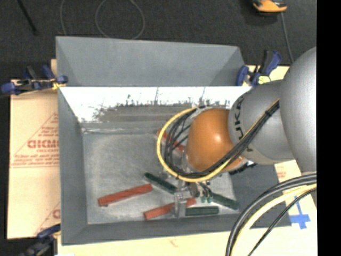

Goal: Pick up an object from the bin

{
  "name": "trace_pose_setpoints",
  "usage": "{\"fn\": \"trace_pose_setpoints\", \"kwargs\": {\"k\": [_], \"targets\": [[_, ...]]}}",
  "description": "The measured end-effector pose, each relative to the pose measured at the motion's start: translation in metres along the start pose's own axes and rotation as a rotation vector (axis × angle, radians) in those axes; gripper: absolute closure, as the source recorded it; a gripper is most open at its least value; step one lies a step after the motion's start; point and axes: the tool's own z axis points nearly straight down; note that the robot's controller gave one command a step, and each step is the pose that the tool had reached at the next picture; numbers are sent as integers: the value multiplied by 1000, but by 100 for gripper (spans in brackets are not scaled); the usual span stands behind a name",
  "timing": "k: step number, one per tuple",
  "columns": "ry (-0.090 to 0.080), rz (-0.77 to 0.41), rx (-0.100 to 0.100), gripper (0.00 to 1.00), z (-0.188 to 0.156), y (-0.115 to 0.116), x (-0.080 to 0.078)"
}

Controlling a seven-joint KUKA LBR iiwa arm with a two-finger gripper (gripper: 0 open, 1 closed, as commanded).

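The grey metal bin [72,159] holds a small scatter of flat sticks on its floor, toward the front right. 2 are red-brown: 1 red-brown stick [125,194] lies alone left of centre, tilted slightly up to the right, and a second red-brown stick [159,213] lies nearer the front wall at much the same angle. 3 are dark green: 1 green stick [159,182] slants down to the right between the 2 red-brown ones, 1 green piece [203,211] lies flat near the front wall, and 1 further green piece [225,201] sits just right of it. A reddish scrap [169,138] shows through the cable loop farther back; what it is cannot be told.

The arm [277,127], with its orange cover [210,140], reaches in from the right. The jaws are down at the right end of the second red-brown stick, where it meets the green ones. Whether they are released or clenched cannot be told.
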Motion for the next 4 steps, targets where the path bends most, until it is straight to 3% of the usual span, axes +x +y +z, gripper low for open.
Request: {"fn": "trace_pose_setpoints", "kwargs": {"k": [1, 2, 3, 4], "targets": [[-12, 2, -1, 100, -6, 1, -5], [-18, 23, -4, 100, -74, 21, -10], [-11, 26, -4, 0, -70, 21, -9], [-28, 50, -4, 0, 2, 19, 18]]}}
